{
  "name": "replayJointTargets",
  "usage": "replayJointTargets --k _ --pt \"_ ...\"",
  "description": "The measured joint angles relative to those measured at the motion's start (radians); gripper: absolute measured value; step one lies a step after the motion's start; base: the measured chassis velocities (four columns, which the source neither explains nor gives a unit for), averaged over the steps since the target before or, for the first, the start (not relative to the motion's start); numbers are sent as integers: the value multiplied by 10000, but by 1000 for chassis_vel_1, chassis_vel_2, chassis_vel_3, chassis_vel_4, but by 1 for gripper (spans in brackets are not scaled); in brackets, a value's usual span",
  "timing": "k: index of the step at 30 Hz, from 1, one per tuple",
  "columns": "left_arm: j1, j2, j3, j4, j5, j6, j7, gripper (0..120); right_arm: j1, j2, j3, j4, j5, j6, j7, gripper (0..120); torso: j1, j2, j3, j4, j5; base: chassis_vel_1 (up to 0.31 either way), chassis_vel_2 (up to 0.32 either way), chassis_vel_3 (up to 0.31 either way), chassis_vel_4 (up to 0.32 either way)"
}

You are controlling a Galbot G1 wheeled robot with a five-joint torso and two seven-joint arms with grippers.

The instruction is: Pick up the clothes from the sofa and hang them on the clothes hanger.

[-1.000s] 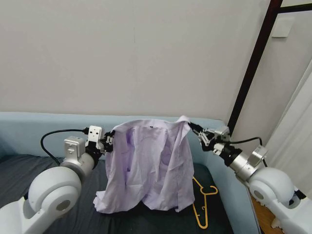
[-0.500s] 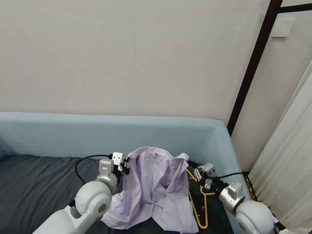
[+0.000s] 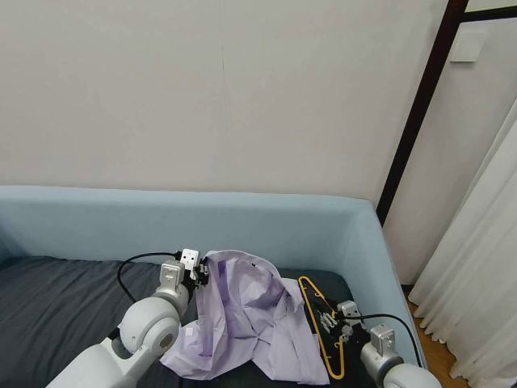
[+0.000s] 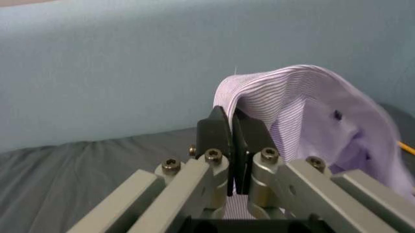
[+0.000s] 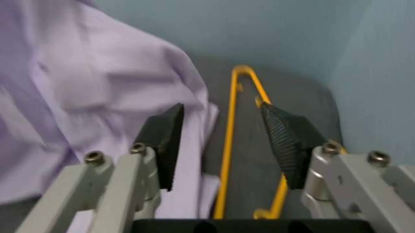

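Crumpled lilac shirt (image 3: 242,323), seemingly touching flat yellow hanger (image 3: 313,323)

left arm (image 3: 149,323): low, reaching forward, wrist level. left gripper (image 3: 202,275): fingers pressed together, pinching a fold of the shirt (image 3: 250,319). right arm (image 3: 380,356): low at the right side, reaching forward. right gripper (image 3: 329,318): fingers spread wide apart.
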Motion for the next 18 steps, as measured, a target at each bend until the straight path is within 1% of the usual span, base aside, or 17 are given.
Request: replayJointTargets --k 3,4,5,6,8,9,12,13,15,18 --pt "48 47 -104 36 83 5 8 0 49 220 42 -712 361 -441 69 67 0 0 0 -3 2 0 0 0 0" --pt "48 47 -104 36 83 5 8 0 49 220 42 -712 361 -441 69 67 0 0 0 -3 2 0 0 0 0" --pt "59 78 -134 74 107 -5 15 0 136 333 45 -971 505 -525 70 71 0 0 0 -2 2 0 0 0 0" --pt "62 88 -145 84 113 -13 20 0 178 375 46 -1076 560 -553 69 73 0 0 0 -2 2 0 0 0 0" --pt "82 167 -215 110 131 -87 34 0 552 733 70 -1838 1083 -833 33 86 0 0 0 1 1 0 0 0 0" --pt "82 167 -215 110 131 -87 34 0 552 733 70 -1838 1083 -833 33 86 0 0 0 1 1 0 0 0 0" --pt "97 219 -290 98 133 -184 40 0 1038 1178 77 -2660 1406 -1246 30 98 0 0 0 1 0 0 0 0 0" --pt "97 219 -290 98 133 -184 40 0 1038 1178 77 -2660 1406 -1246 30 98 0 0 0 1 0 0 0 0 0" --pt "126 229 -339 43 133 -279 40 0 1404 1503 33 -3274 1310 -1280 31 100 0 0 1 0 0 0 0 0 0" --pt "139 231 -349 16 133 -302 40 0 1513 1594 22 -3468 1260 -1279 31 100 1 0 1 1 2 0 0 0 0"
